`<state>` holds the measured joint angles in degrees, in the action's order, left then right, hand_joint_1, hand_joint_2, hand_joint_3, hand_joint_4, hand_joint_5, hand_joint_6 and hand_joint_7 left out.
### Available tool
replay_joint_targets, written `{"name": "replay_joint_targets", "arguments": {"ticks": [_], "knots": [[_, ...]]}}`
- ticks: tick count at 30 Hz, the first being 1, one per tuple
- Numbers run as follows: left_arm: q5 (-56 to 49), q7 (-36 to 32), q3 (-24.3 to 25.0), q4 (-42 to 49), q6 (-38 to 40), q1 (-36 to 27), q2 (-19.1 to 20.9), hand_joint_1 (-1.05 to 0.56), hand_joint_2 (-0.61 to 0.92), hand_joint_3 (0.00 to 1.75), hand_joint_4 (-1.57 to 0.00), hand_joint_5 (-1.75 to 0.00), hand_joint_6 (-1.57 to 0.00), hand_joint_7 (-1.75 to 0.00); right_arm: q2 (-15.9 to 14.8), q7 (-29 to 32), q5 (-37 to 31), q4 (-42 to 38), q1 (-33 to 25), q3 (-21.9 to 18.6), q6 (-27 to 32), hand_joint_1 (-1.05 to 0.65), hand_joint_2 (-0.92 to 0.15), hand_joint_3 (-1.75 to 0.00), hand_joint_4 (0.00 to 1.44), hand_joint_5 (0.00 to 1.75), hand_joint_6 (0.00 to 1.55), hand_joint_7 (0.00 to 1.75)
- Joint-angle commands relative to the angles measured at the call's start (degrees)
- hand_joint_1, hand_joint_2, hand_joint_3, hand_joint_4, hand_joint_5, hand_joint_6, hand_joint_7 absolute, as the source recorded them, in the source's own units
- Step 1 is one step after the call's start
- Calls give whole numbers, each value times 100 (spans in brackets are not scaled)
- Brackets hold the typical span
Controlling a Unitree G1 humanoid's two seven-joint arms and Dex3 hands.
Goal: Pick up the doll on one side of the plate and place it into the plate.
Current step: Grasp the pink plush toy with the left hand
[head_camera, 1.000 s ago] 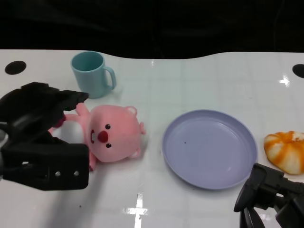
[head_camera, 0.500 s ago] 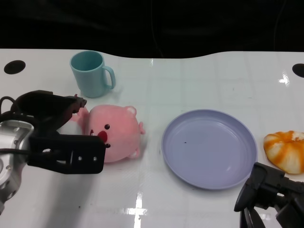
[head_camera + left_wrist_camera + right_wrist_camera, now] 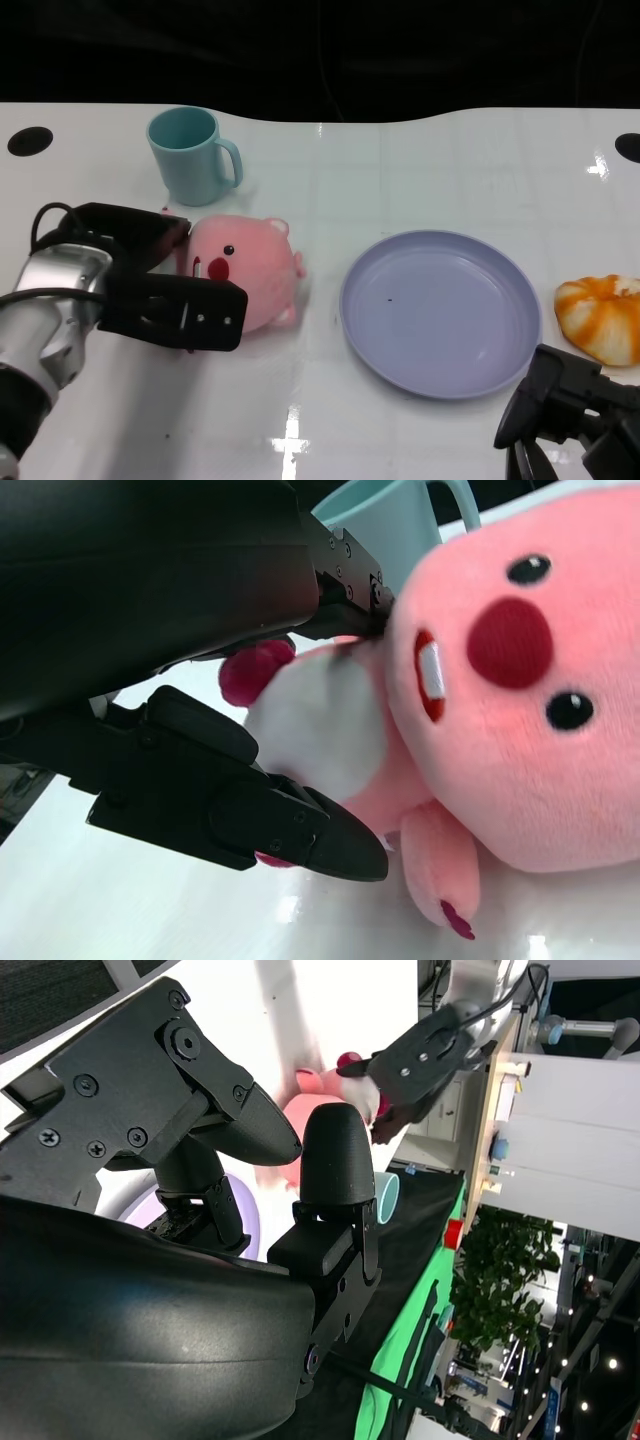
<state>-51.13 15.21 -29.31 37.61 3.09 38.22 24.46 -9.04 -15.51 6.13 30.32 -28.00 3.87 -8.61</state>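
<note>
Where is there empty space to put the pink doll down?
The purple plate is bare inside. Open white table lies between the teal mug and the plate. It is crowded where the left hand surrounds the pink doll, and near the orange bun.

The black left hand point(image 3: 165, 290) covers the body of the pink plush doll point(image 3: 245, 268) beside the round lilac plate point(image 3: 440, 312), while the orange-and-white striped bun point(image 3: 604, 317) beyond the plate and the black right hand point(image 3: 570, 418) below it are cut off by the head view's edges.
</note>
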Motion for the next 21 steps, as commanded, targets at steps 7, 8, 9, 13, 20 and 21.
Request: {"name": "replay_joint_targets", "arguments": {"ticks": [7,8,9,13,20,21], "knots": [[134,-433,-300,1635,-206,530,-458,-71,92,2,-20,-11,-29,-1,-55,30,1,165,-95,-44,8,-19,-45,-141,71,175,61,154],[169,-489,-313,1845,-224,567,-521,-70,92,2,-20,-10,-29,-1,-58,33,-9,177,-105,-44,13,-19,-45,-140,71,175,61,154],[205,-565,-332,2043,-258,589,-574,-69,92,2,-21,-10,-30,-1,-59,31,-7,188,-114,-44,11,-19,-45,-140,71,175,60,154],[307,-804,-403,2545,-349,626,-708,-59,92,1,-26,-8,-35,-2,-64,15,8,210,-138,-49,-12,-20,-45,-139,71,175,60,154],[536,-1603,-411,3003,-845,547,-776,-34,92,3,-87,-44,-103,-6,-66,16,38,234,-152,-69,27,-22,-45,-138,72,175,61,154],[543,-1682,-427,3050,-895,551,-780,-36,91,1,-85,-67,-110,-4,-64,17,40,237,-152,-69,30,-22,-45,-138,72,175,61,154]]}}
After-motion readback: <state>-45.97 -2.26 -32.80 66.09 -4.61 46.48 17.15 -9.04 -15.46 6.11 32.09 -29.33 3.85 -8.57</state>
